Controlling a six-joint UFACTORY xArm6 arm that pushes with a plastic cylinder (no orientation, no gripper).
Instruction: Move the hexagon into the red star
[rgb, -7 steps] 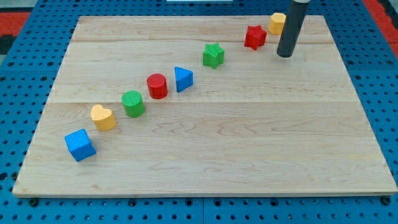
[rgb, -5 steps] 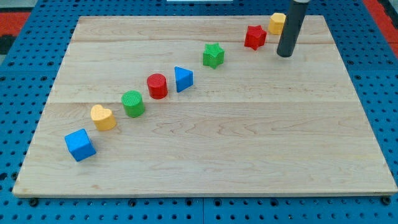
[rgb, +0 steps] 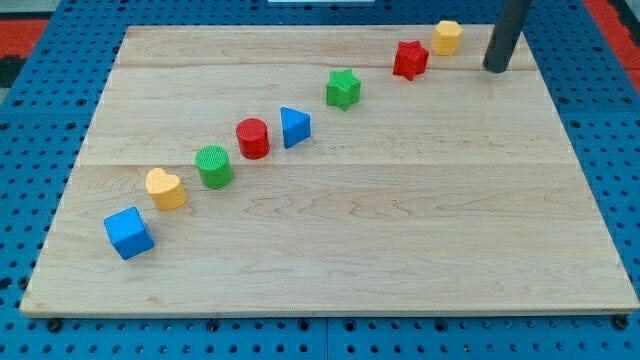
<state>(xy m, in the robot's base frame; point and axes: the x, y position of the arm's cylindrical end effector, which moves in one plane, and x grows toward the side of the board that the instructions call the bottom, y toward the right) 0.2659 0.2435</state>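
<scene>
The yellow hexagon (rgb: 447, 37) sits near the board's top right corner. The red star (rgb: 410, 60) lies just down and left of it, with a small gap between them. My tip (rgb: 496, 68) rests on the board to the right of the hexagon and slightly lower, apart from it. The dark rod rises out of the view's top.
A diagonal row runs down to the left: green star (rgb: 343, 89), blue triangle (rgb: 294, 127), red cylinder (rgb: 253, 138), green cylinder (rgb: 214, 166), yellow heart (rgb: 166, 188), blue cube (rgb: 129, 233). The wooden board (rgb: 400, 250) lies on a blue pegboard.
My tip has moved right and a little up, from below the hexagon to its right side. No block has moved.
</scene>
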